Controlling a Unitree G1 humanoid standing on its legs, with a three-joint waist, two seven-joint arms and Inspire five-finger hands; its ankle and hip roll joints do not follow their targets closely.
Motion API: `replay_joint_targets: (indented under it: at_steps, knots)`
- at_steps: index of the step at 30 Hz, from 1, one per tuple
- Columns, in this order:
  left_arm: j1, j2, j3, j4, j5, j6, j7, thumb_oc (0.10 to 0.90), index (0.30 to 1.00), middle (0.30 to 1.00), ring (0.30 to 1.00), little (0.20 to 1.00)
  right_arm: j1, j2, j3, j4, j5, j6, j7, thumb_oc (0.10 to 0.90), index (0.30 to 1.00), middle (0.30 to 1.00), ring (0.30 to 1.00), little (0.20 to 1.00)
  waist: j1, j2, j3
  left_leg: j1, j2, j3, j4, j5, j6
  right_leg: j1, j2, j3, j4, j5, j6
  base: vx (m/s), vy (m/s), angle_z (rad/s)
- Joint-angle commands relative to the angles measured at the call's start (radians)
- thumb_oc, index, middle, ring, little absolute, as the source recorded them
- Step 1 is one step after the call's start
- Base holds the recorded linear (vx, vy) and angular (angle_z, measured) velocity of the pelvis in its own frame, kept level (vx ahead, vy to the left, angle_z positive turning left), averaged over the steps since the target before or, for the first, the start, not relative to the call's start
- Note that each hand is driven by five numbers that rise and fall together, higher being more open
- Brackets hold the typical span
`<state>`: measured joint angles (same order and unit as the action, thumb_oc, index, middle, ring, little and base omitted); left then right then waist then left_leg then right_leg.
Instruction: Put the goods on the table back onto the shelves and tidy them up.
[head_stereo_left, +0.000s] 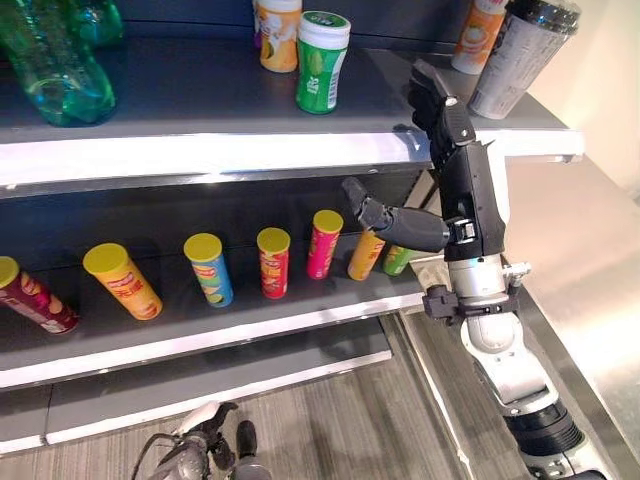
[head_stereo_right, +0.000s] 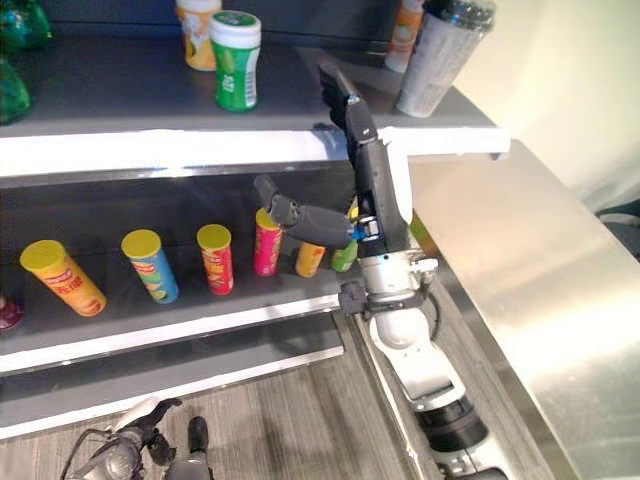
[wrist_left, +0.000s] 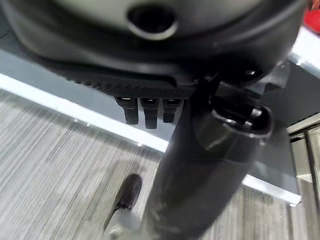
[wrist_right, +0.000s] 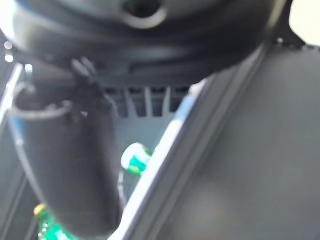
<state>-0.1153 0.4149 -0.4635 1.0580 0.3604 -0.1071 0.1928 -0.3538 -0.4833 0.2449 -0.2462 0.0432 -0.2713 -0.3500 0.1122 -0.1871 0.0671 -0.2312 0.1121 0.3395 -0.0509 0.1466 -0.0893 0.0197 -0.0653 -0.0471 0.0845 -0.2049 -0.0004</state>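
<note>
My right hand is raised in front of the shelves, open, with straight fingers reaching up to the top shelf's front edge and its thumb stuck out to the left. It holds nothing. On the top shelf stand a green canister, a yellow canister, green bottles, an orange bottle and a silver tumbler. The middle shelf holds a row of several leaning chip tubes, among them a yellow one and a pink one. My left hand hangs low over the floor, relaxed and empty.
A steel table runs along the right side, beside my right arm. Its visible top is bare. A grey wood-look floor lies below the lowest shelf board.
</note>
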Motion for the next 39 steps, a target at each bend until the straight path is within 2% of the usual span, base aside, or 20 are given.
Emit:
replay_joint_targets:
  at_steps: [1, 5, 7, 8, 9, 10, 12, 13, 14, 18, 19, 21, 25, 26, 27, 28, 30, 31, 35, 39]
  knots:
    - [-0.039, 0.004, -0.007, -0.004, 0.035, -0.017, 0.046, 0.800, 0.900, 0.900, 0.900, 0.900, -0.102, -0.015, -0.068, -0.025, 0.061, -0.055, -0.045, 0.800, 0.900, 0.900, 0.900, 0.900, -0.017, -0.007, -0.016, 0.197, 0.115, -0.042, 0.308, -0.234, 0.038, -0.074, 0.013, 0.034, -0.109, 0.256, 0.103, -0.03, 0.162, -0.01]
    - [-0.049, 0.008, -0.029, 0.001, 0.046, -0.014, 0.050, 0.800, 0.900, 0.900, 0.900, 0.900, -0.132, -0.072, -0.100, 0.004, 0.119, -0.056, -0.044, 0.800, 0.900, 0.900, 0.900, 0.900, -0.050, 0.001, -0.028, 0.252, 0.149, -0.038, 0.379, -0.224, 0.019, -0.090, 0.009, 0.025, -0.108, 0.274, 0.099, -0.03, 0.207, -0.05]
    - [-0.045, 0.010, -0.050, 0.003, 0.051, -0.016, 0.037, 0.800, 0.900, 0.900, 0.900, 0.900, -0.149, -0.172, -0.166, 0.033, 0.187, -0.058, -0.048, 0.800, 0.900, 0.900, 0.900, 0.900, -0.096, 0.021, -0.048, 0.343, 0.165, 0.024, 0.316, -0.254, -0.001, -0.102, 0.000, 0.003, -0.105, 0.285, 0.121, -0.03, 0.301, 0.13]
    - [-0.046, 0.007, -0.050, 0.003, 0.051, -0.016, 0.037, 0.800, 0.900, 0.900, 0.900, 0.900, -0.151, -0.175, -0.165, 0.035, 0.190, -0.060, -0.047, 0.800, 0.900, 0.900, 0.900, 0.900, -0.091, 0.024, -0.043, 0.354, 0.164, 0.030, 0.307, -0.252, -0.001, -0.098, 0.001, 0.007, -0.105, 0.285, 0.122, -0.07, 0.223, 0.69]
    - [-0.049, 0.011, -0.064, -0.004, 0.054, -0.019, 0.032, 0.800, 0.900, 0.900, 0.900, 0.900, -0.153, -0.222, -0.197, 0.045, 0.220, -0.065, -0.052, 0.800, 0.900, 0.900, 0.900, 0.900, -0.111, 0.027, -0.048, 0.376, 0.160, 0.068, 0.245, -0.258, -0.012, -0.113, -0.006, -0.003, -0.104, 0.297, 0.135, -0.13, 0.355, 0.58]
    - [-0.056, 0.015, -0.088, 0.008, 0.067, -0.018, 0.020, 0.800, 0.900, 0.900, 0.900, 0.900, -0.166, -0.281, -0.230, 0.082, 0.261, -0.065, -0.055, 0.800, 0.900, 0.900, 0.900, 0.900, -0.141, 0.026, -0.065, 0.425, 0.124, 0.114, 0.095, -0.271, -0.032, -0.137, -0.019, -0.015, -0.103, 0.336, 0.166, -0.16, 0.439, 0.42]
    - [-0.069, 0.034, -0.111, 0.021, 0.083, -0.017, 0.020, 0.800, 0.900, 0.900, 0.900, 0.900, -0.197, -0.352, -0.248, 0.129, 0.326, -0.082, -0.052, 0.800, 0.900, 0.900, 0.900, 0.900, -0.159, 0.012, -0.072, 0.463, 0.081, 0.138, -0.024, -0.259, -0.035, -0.163, -0.034, -0.008, -0.096, 0.397, 0.199, -0.19, 0.442, 0.04]
    - [-0.081, 0.055, -0.120, 0.052, 0.091, -0.017, 0.021, 0.800, 0.900, 0.900, 0.900, 0.900, -0.235, -0.495, -0.290, 0.182, 0.465, -0.100, -0.039, 0.800, 0.900, 0.900, 0.900, 0.900, -0.189, -0.012, -0.066, 0.439, 0.032, 0.129, -0.036, -0.320, -0.020, -0.208, -0.065, 0.020, -0.095, 0.508, 0.245, -0.21, 0.371, 0.05]
    - [-0.081, 0.055, -0.120, 0.053, 0.091, -0.017, 0.021, 0.800, 0.900, 0.900, 0.900, 0.900, -0.235, -0.495, -0.290, 0.183, 0.465, -0.100, -0.039, 0.800, 0.900, 0.900, 0.900, 0.900, -0.189, -0.012, -0.066, 0.439, 0.032, 0.129, -0.036, -0.320, -0.020, -0.209, -0.065, 0.020, -0.095, 0.509, 0.245, -0.22, 0.365, -0.07]
    - [-0.063, 0.061, -0.093, 0.103, 0.088, -0.018, 0.014, 0.800, 0.900, 0.900, 0.900, 0.900, -0.172, -0.654, -0.415, 0.199, 0.605, -0.149, -0.001, 0.800, 0.900, 0.900, 0.900, 0.900, -0.226, -0.038, -0.053, 0.408, 0.000, 0.129, -0.036, -0.330, -0.012, -0.234, -0.084, 0.061, -0.120, 0.627, 0.262, -0.10, 0.200, -0.05]
    - [-0.051, 0.063, -0.061, 0.122, 0.095, -0.018, 0.015, 0.800, 0.900, 0.900, 0.900, 0.900, -0.089, -0.673, -0.497, 0.190, 0.641, -0.172, 0.024, 0.800, 0.900, 0.900, 0.900, 0.900, -0.248, -0.045, -0.053, 0.394, -0.001, 0.129, -0.036, -0.331, -0.011, -0.243, -0.085, 0.084, -0.140, 0.665, 0.262, -0.07, 0.164, -0.06]
    - [-0.054, 0.070, -0.057, 0.126, 0.103, -0.022, 0.014, 0.800, 0.900, 0.900, 0.900, 0.900, -0.017, -0.672, -0.571, 0.180, 0.662, -0.182, 0.037, 0.800, 0.900, 0.900, 0.900, 0.900, -0.253, -0.053, -0.056, 0.382, -0.002, 0.129, -0.036, -0.330, -0.008, -0.253, -0.081, 0.096, -0.153, 0.686, 0.262, -0.04, 0.107, -0.02]
    - [-0.047, 0.058, -0.033, 0.119, 0.108, -0.021, 0.004, 0.800, 0.900, 0.900, 0.900, 0.900, 0.186, -0.584, -0.751, 0.104, 0.679, -0.209, 0.064, 0.800, 0.900, 0.900, 0.900, 0.900, -0.303, -0.054, -0.063, 0.350, 0.010, 0.132, -0.036, -0.322, -0.002, -0.293, -0.039, 0.136, -0.146, 0.728, 0.262, -0.02, 0.099, -0.08]
    - [-0.041, 0.053, -0.021, 0.115, 0.115, -0.020, -0.002, 0.800, 0.900, 0.900, 0.900, 0.900, 0.254, -0.517, -0.816, 0.068, 0.659, -0.230, 0.064, 0.800, 0.900, 0.900, 0.900, 0.900, -0.328, -0.023, -0.067, 0.328, 0.024, 0.123, -0.036, -0.341, 0.015, -0.278, -0.002, 0.154, -0.146, 0.667, 0.262, -0.19, 0.248, -0.21]
    - [-0.032, 0.045, -0.006, 0.112, 0.115, -0.016, -0.014, 0.800, 0.900, 0.900, 0.900, 0.900, 0.347, -0.404, -0.885, -0.004, 0.618, -0.242, 0.068, 0.800, 0.900, 0.900, 0.900, 0.900, -0.341, -0.008, -0.081, 0.280, 0.027, 0.136, -0.036, -0.331, 0.032, -0.237, 0.019, 0.188, -0.106, 0.589, 0.262, -0.16, 0.236, -0.14]
    - [-0.030, 0.046, -0.007, 0.112, 0.116, -0.015, -0.014, 0.800, 0.900, 0.900, 0.900, 0.900, 0.355, -0.397, -0.889, -0.013, 0.615, -0.240, 0.067, 0.800, 0.900, 0.900, 0.900, 0.900, -0.338, -0.008, -0.083, 0.282, 0.029, 0.137, -0.036, -0.337, 0.033, -0.238, 0.021, 0.189, -0.102, 0.584, 0.262, -0.25, 0.111, -0.23]
    - [-0.021, 0.048, 0.010, 0.109, 0.119, -0.016, -0.019, 0.800, 0.900, 0.900, 0.900, 0.900, 0.419, -0.310, -0.923, -0.062, 0.585, -0.241, 0.075, 0.800, 0.900, 0.900, 0.900, 0.900, -0.337, -0.006, -0.100, 0.259, 0.025, 0.154, -0.036, -0.335, 0.043, -0.204, 0.025, 0.212, -0.071, 0.551, 0.262, -0.17, 0.056, -0.49]
    - [-0.013, 0.043, 0.038, 0.114, 0.132, -0.012, -0.025, 0.800, 0.900, 0.900, 0.900, 0.900, 0.461, -0.217, -0.935, -0.097, 0.554, -0.241, 0.090, 0.800, 0.900, 0.900, 0.900, 0.900, -0.328, -0.001, -0.122, 0.242, 0.024, 0.172, -0.036, -0.328, 0.047, -0.160, 0.024, 0.229, -0.073, 0.531, 0.262, -0.15, 0.054, -0.48]
    - [0.009, 0.021, 0.062, 0.110, 0.137, -0.012, -0.048, 0.800, 0.900, 0.900, 0.900, 0.900, 0.610, 0.002, -0.949, -0.181, 0.443, -0.206, 0.107, 0.800, 0.900, 0.900, 0.900, 0.900, -0.329, -0.002, -0.136, 0.253, 0.009, 0.209, -0.036, -0.332, 0.047, -0.151, 0.031, 0.286, -0.082, 0.587, 0.262, -0.03, 0.010, -0.56]
    - [0.022, -0.001, 0.065, 0.118, 0.111, -0.016, -0.078, 0.800, 0.900, 0.900, 0.900, 0.900, 0.682, 0.089, -0.897, -0.227, 0.403, -0.170, 0.150, 0.800, 0.900, 0.900, 0.900, 0.900, -0.333, 0.008, -0.133, 0.266, 0.000, 0.215, -0.036, -0.340, 0.050, -0.156, 0.039, 0.300, -0.075, 0.619, 0.262, 0.00, 0.001, -0.20]
